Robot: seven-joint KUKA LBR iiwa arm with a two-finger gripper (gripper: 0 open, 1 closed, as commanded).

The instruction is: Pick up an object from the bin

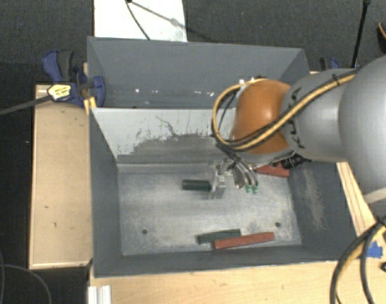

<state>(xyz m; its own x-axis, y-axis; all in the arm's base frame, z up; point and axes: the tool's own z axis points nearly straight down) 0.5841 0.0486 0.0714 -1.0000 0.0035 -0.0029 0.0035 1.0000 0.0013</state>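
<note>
The arm (345,116) comes in from the right and bends down over the bin (104,189), its thick silver body covering most of the bin's right wall. At its wrist sits a rounded orange cover (259,116), with yellow and black cables (221,116) looping round the cover's left side and running back along the arm. Below the cover the tool (231,183) points down toward the bin floor, a little right of the middle and close under the sloping back wall. It is a tangle of small metal parts with green tips on its right side. Whether it is apart or together I cannot tell, and nothing can be seen clamped in it.

Just beside the tool, on its left, lies a small dark green block (196,185), flat on the floor near the middle of the bin. Its right end meets the tool's metal parts, and whether the two touch is hard to make out.

Well apart from the tool, near the front wall, a dark green stick (217,235) and a red stick (245,240) lie side by side, the red one reaching further right. A red piece (273,170) shows at the right, under the arm, mostly hidden, so its shape cannot be told.
</note>
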